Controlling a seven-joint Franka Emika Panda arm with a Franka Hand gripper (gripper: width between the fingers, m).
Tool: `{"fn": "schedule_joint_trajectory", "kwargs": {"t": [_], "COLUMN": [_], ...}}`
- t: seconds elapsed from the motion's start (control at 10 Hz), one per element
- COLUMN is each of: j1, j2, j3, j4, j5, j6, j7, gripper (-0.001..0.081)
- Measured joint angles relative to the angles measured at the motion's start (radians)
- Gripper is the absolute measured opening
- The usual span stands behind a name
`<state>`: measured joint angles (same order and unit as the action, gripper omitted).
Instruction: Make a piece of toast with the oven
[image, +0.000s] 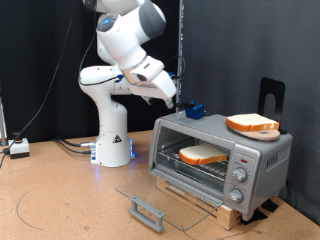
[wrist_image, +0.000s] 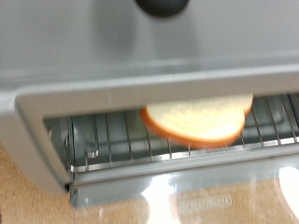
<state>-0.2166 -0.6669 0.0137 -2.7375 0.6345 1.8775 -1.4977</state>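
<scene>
Arm bent over, gripper (image: 159, 103) hovering at the oven's (image: 222, 155) 10 o'clock corner; finger spread unreadable. Toast (wrist_image: 198, 119) on rack (wrist_image: 112, 140), door (image: 175, 197) dropped open.

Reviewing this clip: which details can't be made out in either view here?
- Pincer, exterior view: too small and dark to tell open from shut; the wrist view shows only one dark fingertip.
- Pale slice of bread with orange-tan crust on the wire rack: its back part is hidden by the top of the small silver toaster oven in the wrist view.
- Round grey oven knobs: settings too small to read.
</scene>
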Motion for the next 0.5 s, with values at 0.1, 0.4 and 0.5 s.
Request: {"fn": "schedule_joint_trajectory", "kwargs": {"t": [0.1,0.4,0.5], "j1": [-0.015,-0.055,-0.063], "j2": [0.015,0.066,0.090], "j3": [-0.026,-0.088,-0.105], "j4": [0.013,0.066,0.082], "j5": [-0.025,-0.111,-0.120], "j6": [-0.004,-0.033,-0.033], "j7": [-0.018,-0.060,-0.083], "gripper": [0.0809,0.0809,0.0809]}}
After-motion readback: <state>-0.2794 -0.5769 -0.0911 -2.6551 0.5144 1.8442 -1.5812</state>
